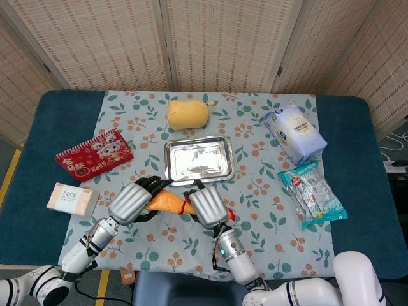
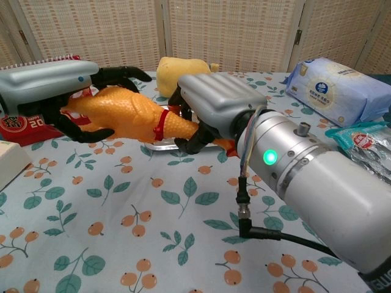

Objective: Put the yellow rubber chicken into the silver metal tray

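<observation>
Both hands on yellow rubber chicken (image 2: 125, 111), lower centre of head view, just below silver metal tray (image 1: 197, 160). Left hand (image 2: 52, 85) wrapped round body; right hand (image 2: 214, 105) closed on neck. Prob. light, soft, squashy; best held at thick body.

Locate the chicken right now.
Head view: the chicken is held off the cloth between the left hand and right hand, at the table's near edge, just in front of the tray and not yet in it.
</observation>
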